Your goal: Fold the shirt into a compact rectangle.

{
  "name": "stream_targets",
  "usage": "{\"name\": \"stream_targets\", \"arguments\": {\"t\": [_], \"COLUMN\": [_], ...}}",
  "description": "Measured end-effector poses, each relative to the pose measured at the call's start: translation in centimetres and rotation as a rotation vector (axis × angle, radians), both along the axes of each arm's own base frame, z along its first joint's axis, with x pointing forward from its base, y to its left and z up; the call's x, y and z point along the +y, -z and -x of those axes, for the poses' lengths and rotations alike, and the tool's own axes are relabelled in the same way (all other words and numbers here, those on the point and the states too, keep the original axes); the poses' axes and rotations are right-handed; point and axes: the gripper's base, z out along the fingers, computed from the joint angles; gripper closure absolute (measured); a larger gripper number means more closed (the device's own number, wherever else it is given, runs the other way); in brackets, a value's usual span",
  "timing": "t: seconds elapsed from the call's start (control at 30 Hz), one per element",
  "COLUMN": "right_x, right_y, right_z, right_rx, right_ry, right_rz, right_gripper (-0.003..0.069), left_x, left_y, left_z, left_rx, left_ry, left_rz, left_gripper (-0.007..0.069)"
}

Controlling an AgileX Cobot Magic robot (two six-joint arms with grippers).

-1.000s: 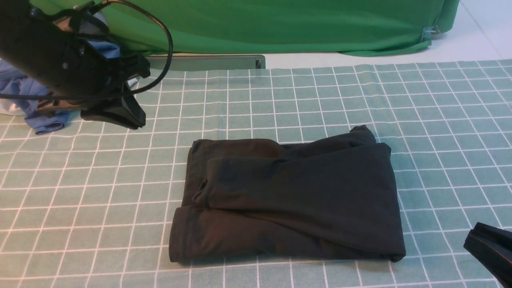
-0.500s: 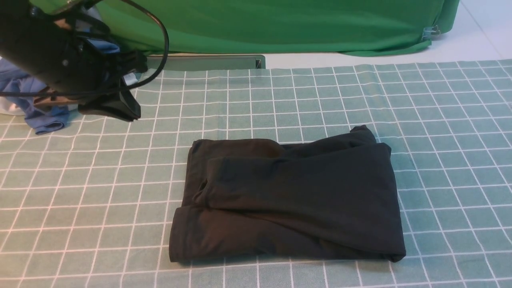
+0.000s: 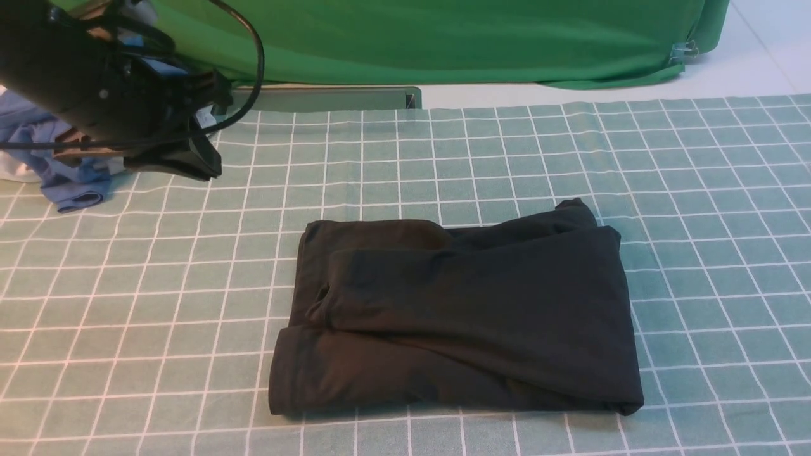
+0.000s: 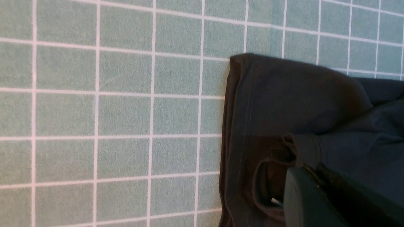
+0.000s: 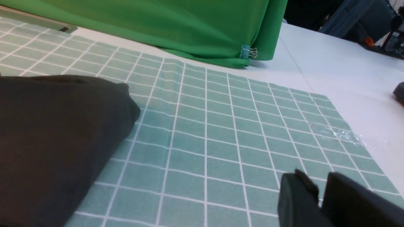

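While folded shirt [image 3: 453, 313] lies flat, jaws apart.

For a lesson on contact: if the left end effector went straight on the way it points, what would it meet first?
Probably the shirt, since the left end effector sits over it in the wrist view; depth is unclear.

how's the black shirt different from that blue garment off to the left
The black shirt lies folded into a rough flat rectangle in the middle of the checked cloth; the blue garment sits crumpled in a heap at the cloth's far left edge. The black shirt is in full view, while the blue garment is partly hidden behind the left arm. The shirt shows far more area. Neither is held by a gripper.
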Motion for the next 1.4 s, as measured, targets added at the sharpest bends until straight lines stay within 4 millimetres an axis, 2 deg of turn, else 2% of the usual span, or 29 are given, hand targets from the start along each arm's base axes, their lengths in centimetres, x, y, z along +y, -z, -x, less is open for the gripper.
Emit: {"name": "stream_targets", "arguments": {"t": [0.23, 0.43, 0.57, 0.7, 0.73, 0.77, 0.87, 0.9, 1.0, 1.03, 1.1, 1.13, 1.27, 1.4], "right_x": [0.2, 0.3, 0.3, 0.3, 0.3, 0.3, 0.3, 0.3, 0.3, 0.3, 0.3, 0.3, 0.3, 0.3], "right_y": [0.0, 0.0, 0.0, 0.0, 0.0, 0.0, 0.0, 0.0, 0.0, 0.0, 0.0, 0.0, 0.0, 0.0], "right_z": [0.0, 0.0, 0.0, 0.0, 0.0, 0.0, 0.0, 0.0, 0.0, 0.0, 0.0, 0.0, 0.0, 0.0], "right_rx": [0.000, 0.001, 0.002, 0.002, 0.002, 0.002, 0.002, 0.002, 0.002, 0.002, 0.002, 0.002, 0.003, 0.003], "right_ry": [-0.038, -0.044, -0.045, -0.046, -0.046, -0.046, -0.046, -0.046, -0.046, -0.046, -0.046, -0.046, -0.046, -0.046], "right_rz": [-0.008, -0.011, -0.013, -0.015, -0.015, -0.015, -0.015, -0.015, -0.015, -0.015, -0.015, -0.015, -0.015, -0.015], "right_gripper": [0.0482, 0.0463, 0.0457, 0.0449, 0.0447, 0.0445, 0.0442, 0.0442, 0.0442, 0.0442, 0.0442, 0.0440, 0.0431, 0.0426], "left_x": [0.0, -0.5, -0.7, -0.5, -0.5, -0.5, -0.8, -1.1, -1.6, -1.8, -2.0, -1.9, -1.1, -0.7], "left_y": [-0.9, -2.3, -4.3, -8.3, -8.5, -9.0, -8.3, -7.7, -5.9, -4.9, -3.6, -3.2, -1.7, -0.3], "left_z": [0.7, 2.7, 4.7, 8.9, 9.3, 10.6, 14.0, 16.2, 19.4, 21.0, 23.0, 24.6, 27.1, 28.2], "left_rx": [-0.010, 0.033, 0.007, -0.211, -0.231, -0.285, -0.368, -0.399, -0.428, -0.448, -0.503, -0.582, -0.793, -0.864], "left_ry": [0.002, 0.038, 0.064, 0.038, 0.033, 0.025, 0.054, 0.079, 0.145, 0.172, 0.198, 0.194, 0.097, 0.048], "left_rz": [0.003, 0.056, 0.079, 0.094, 0.098, 0.120, 0.167, 0.200, 0.254, 0.277, 0.312, 0.326, 0.323, 0.314], "left_gripper": [0.0608, 0.0608, 0.0608, 0.0608, 0.0608, 0.0608, 0.0608, 0.0608, 0.0608, 0.0608, 0.0608, 0.0608, 0.0608, 0.0608]}}
